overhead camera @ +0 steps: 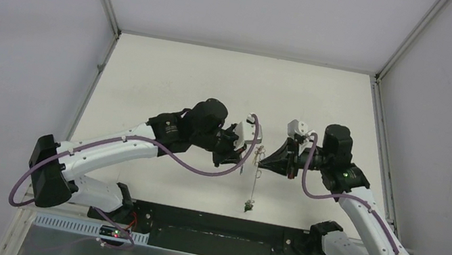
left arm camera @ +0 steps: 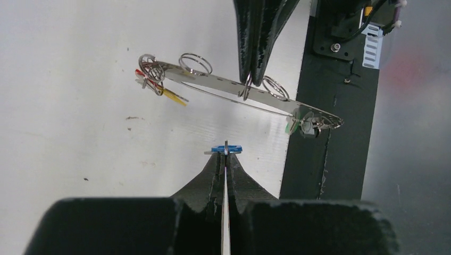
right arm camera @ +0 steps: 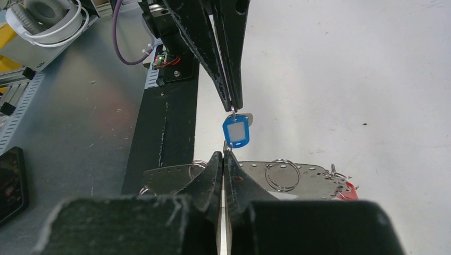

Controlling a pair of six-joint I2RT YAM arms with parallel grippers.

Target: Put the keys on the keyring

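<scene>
Now, L gripper (left arm camera: 225, 157): pressed together, pinching ring of blue-tag key (right arm camera: 235, 132); tag dangles under tips.
R gripper (right arm camera: 224, 159): pressed together on small split ring attached to keyring (left arm camera: 213, 81), approx mid-length, split rings (right arm camera: 282, 174) either side.
Keyring: off table (overhead camera: 169, 77), mid-air betw both arms; top view shows it edge-on, hanging near vertical.
Blue-tag key: just beside keyring rim, close to R tips; touching or not, can't tell.
Other keys: red tag (right arm camera: 348, 190) at one end, green tag (left arm camera: 293, 125) at other, already on hoop.
</scene>
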